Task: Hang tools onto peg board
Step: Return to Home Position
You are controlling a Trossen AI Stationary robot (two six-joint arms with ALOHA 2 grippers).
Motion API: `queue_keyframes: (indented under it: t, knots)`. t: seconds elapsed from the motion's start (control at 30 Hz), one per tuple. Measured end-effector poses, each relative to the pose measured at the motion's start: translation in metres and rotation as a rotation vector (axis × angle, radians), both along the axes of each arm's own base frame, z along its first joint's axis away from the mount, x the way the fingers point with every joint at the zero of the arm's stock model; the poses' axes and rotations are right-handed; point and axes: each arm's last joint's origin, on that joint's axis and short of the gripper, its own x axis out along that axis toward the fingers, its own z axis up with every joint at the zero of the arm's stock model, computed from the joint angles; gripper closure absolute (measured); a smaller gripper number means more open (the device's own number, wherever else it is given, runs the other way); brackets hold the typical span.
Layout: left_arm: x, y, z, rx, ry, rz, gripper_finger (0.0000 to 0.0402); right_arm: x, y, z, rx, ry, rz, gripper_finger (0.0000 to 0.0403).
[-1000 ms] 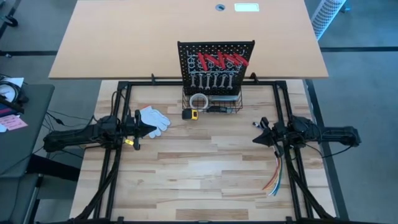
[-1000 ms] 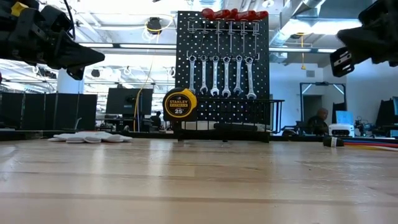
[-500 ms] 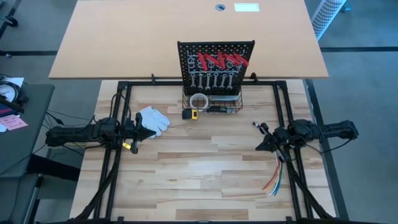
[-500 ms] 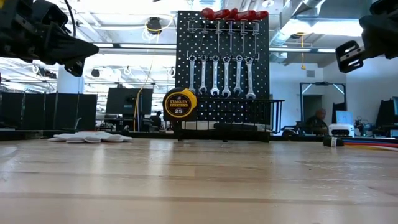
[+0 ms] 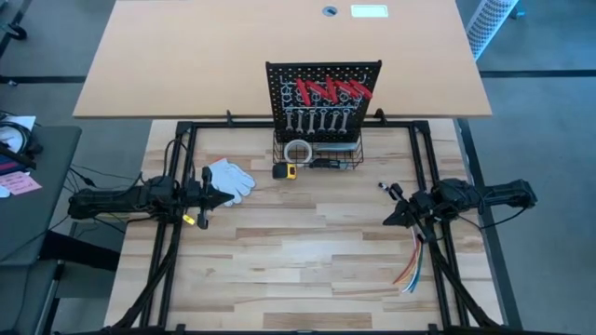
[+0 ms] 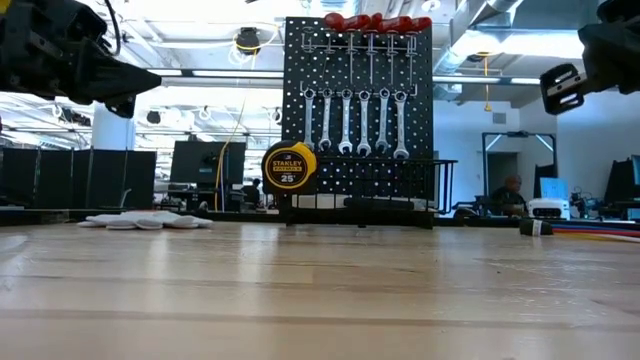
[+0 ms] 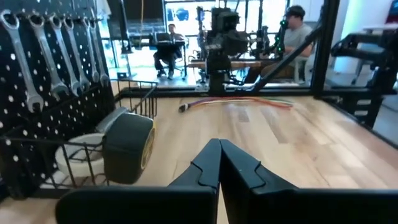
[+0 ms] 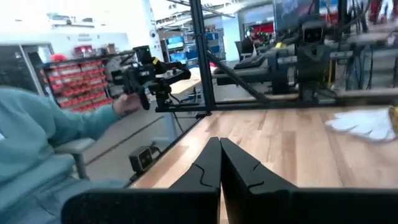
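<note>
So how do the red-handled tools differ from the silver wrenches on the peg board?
The red-handled tools hang in the top row of the peg board; the silver wrenches hang in the row below. The red-handled tools have red grips over thin shafts; the silver wrenches are bare metal throughout. Both sets hang from the board. The left gripper and right gripper are shut, at the sides of the table.

Peg board (image 7: pixel 25 127) cut off at edge; red tools (image 5: pixel 328 90) too small to tell apart.

wood table (image 5: pixel 307 261), peg board (image 5: pixel 323 73), glove (image 5: pixel 233 177), tape measure (image 5: pixel 290 171), wires (image 5: pixel 413 270)
</note>
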Motion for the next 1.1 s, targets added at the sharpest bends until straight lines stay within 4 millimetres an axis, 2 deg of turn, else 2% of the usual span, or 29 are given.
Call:
queue_keyframes:
  t: [0.17, 0.27, 0.43, 0.73, 1.1]
  knots:
    - [0.000, 0.000, 0.000, 0.046, 0.006, 0.001, 0.0401, 0.002, -0.008, 0.004, 0.052, -0.026, -0.281, 0.0390]
    - [0.000, 0.000, 0.000, 0.041, 0.003, 0.001, 0.0401, 0.002, -0.011, 0.002, 0.043, -0.012, -0.373, 0.0385]
    - [0.000, 0.000, -0.001, 0.144, 0.021, 0.004, 0.0401, 0.002, -0.010, 0.002, 0.021, -0.014, -0.358, 0.0384]
    - [0.000, 0.000, -0.004, -0.049, 0.042, 0.000, 0.0401, 0.003, -0.010, -0.006, 0.021, 0.070, -0.350, 0.0383]
    - [-0.001, -0.005, -0.003, -0.050, 0.030, -0.048, 0.0401, 0.001, -0.006, -0.003, 0.030, 0.042, -0.304, 0.0384]
